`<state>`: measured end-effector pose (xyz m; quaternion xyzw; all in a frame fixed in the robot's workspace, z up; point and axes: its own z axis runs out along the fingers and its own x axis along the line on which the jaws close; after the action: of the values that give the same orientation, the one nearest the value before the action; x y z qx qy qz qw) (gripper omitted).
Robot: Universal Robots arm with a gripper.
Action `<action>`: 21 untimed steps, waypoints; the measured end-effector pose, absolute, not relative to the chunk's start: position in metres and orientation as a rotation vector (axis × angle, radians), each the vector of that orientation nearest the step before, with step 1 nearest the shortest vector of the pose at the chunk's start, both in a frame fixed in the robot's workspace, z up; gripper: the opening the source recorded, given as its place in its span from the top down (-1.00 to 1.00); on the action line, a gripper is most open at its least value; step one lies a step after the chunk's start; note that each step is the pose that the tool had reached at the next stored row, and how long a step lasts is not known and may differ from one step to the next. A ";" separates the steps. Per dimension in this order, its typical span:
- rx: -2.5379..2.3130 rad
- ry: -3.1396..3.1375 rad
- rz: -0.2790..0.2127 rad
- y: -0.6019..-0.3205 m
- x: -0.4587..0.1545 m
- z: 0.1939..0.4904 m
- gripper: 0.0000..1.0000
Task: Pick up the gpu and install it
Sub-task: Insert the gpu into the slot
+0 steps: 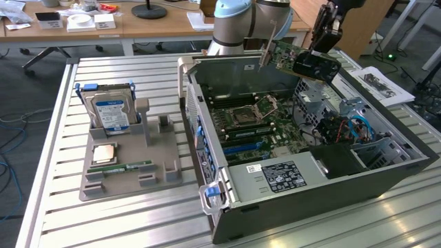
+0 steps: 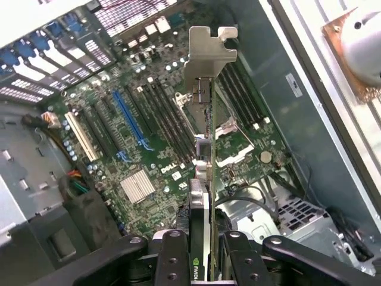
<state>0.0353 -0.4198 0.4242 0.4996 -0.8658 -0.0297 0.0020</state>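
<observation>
The gpu (image 1: 288,53) — gripped by the claw (image 2: 205,253) — hangs above the motherboard (image 1: 256,124).

Silver, pale-blue-capped arm (image 1: 238,28); black gripper (image 1: 320,51)

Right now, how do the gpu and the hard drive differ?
The gpu hangs in the gripper above the open case; the hard drive stands in the gray holder. The gpu is a thin green board with a metal bracket; the hard drive is a silver box with a blue label. Neither is installed.
</observation>
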 end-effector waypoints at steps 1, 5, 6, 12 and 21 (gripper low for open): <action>1.586 -2.705 -0.093 -0.420 0.035 0.424 0.47; 1.659 -2.659 -0.093 -0.420 0.035 0.424 0.47; 1.676 -2.648 -0.093 -0.420 0.035 0.424 0.47; 1.773 -2.581 -0.092 -0.420 0.035 0.424 0.47; 1.918 -2.471 -0.091 -0.420 0.035 0.423 0.47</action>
<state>0.0353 -0.4198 0.4233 0.6128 -0.7897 -0.0292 0.0060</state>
